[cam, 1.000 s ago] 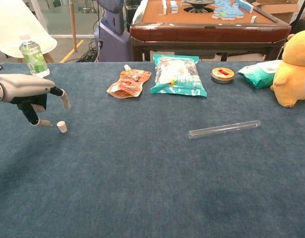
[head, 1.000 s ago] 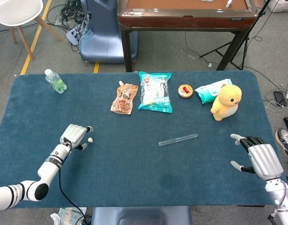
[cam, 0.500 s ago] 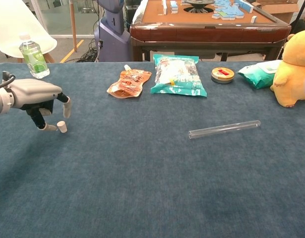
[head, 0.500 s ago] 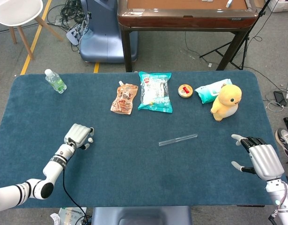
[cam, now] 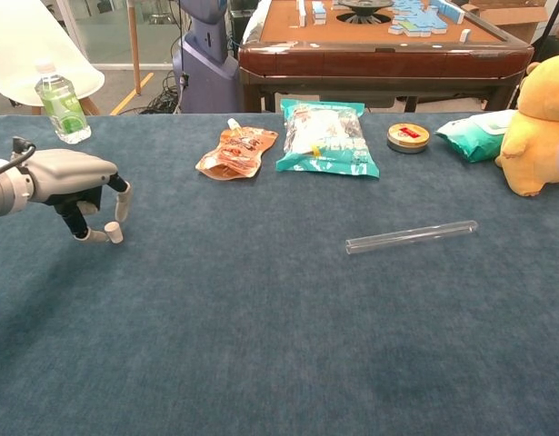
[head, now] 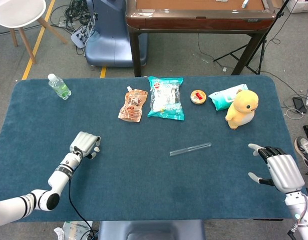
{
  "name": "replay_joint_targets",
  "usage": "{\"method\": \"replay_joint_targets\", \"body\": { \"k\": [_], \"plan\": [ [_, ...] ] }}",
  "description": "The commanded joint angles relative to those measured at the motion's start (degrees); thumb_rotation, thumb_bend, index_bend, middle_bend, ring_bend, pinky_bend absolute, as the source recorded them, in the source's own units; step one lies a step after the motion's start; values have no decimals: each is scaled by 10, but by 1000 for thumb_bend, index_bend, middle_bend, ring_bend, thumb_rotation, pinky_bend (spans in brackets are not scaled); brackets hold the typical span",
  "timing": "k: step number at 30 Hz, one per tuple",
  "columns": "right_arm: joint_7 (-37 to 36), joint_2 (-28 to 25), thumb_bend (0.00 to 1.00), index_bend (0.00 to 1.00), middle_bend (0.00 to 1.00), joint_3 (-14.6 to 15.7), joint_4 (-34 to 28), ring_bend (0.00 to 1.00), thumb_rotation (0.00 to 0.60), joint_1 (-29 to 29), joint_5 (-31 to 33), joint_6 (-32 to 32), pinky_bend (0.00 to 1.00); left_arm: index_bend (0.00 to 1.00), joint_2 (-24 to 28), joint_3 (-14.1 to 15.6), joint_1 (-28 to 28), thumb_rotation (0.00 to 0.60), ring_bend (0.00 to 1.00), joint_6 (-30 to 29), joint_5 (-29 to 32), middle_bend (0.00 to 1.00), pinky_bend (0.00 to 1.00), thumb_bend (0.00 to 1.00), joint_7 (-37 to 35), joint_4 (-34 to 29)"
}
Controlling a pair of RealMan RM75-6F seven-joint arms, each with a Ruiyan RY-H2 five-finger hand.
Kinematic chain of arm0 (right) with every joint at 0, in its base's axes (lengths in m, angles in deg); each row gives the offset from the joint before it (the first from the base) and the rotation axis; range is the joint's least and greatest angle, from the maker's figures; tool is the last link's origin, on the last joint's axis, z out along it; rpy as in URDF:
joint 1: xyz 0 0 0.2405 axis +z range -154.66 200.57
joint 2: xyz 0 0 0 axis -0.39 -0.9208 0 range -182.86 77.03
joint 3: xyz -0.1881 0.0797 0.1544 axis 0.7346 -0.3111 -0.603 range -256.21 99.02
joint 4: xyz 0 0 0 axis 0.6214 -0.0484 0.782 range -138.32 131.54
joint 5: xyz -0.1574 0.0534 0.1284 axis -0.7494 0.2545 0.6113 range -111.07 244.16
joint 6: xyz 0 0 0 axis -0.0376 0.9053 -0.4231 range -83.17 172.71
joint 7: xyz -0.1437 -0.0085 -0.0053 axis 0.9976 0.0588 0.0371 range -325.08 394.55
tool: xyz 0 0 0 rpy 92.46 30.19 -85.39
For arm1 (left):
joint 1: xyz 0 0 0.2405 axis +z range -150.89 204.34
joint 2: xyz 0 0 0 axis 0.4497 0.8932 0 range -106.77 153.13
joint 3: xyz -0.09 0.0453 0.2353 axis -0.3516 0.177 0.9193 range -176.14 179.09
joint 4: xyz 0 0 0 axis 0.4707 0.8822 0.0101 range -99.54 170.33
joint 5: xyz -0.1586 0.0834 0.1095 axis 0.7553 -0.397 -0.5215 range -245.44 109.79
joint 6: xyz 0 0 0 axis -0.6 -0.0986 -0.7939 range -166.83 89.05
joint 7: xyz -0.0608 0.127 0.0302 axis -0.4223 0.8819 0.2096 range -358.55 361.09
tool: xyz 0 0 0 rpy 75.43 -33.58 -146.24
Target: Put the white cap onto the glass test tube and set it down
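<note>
White cap (cam: 114, 232) stood on the blue table (cam: 261, 345) with the left hand (cam: 74, 182) curled over it, fingertips touching but not plainly gripping, glass test tube (cam: 412, 237) lay well apart mid-table, right hand (head: 278, 167) hovered open, holding nothing

Along the far side of your blue felt desk (head: 143, 185) you have a small plastic bottle of green liquid (head: 59, 86), an orange spouted pouch (head: 133, 105), a teal snack bag (head: 166, 97), a round yellow tin (head: 198, 96), a teal wipes pack (head: 225, 96) and a yellow plush duck (head: 242, 108).
</note>
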Motion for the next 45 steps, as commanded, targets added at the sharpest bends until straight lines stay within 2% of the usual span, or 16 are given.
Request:
{"method": "replay_joint_targets", "body": {
  "k": [1, 18, 45],
  "plan": [
    [1, -1, 138, 227, 408, 0, -1, 314, 600, -1, 0, 0, 325, 468, -2, -2, 1, 600, 1000, 3, -2, 1000, 1000, 252, -2, 4],
    [9, -3, 138, 227, 407, 0, -8, 314, 600, -1, 2, 1, 325, 499, -13, -13, 7, 600, 1000, 10, -14, 1000, 1000, 274, -16, 27],
    [7, -3, 137, 227, 408, 1, -5, 314, 600, -3, 5, 5, 325, 506, -15, -23, 5, 600, 1000, 24, -3, 1000, 1000, 275, -8, 27]
  ]
}}
